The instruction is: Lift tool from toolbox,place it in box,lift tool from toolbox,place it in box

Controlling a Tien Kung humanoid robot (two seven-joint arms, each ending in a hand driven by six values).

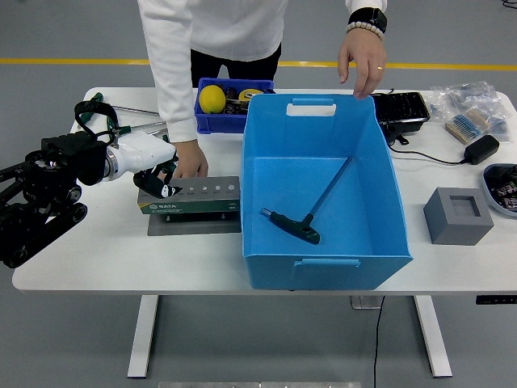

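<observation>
Left hand (156, 172), fingers curled on the toolbox's (190, 199) left end; T-handle tool (305, 213) lying inside the blue box (323, 194) beside it.

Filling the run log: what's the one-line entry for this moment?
left hand: at toolbox | T-handle tool: in blue box | person's hand: above box

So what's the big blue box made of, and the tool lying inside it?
The big blue box looks like smooth moulded plastic: even colour, a soft sheen, and handle slots cut into the walls. The tool seems to have a thin dark metal shaft and a black, slightly shiny T-shaped grip, probably plastic or rubber.
</observation>
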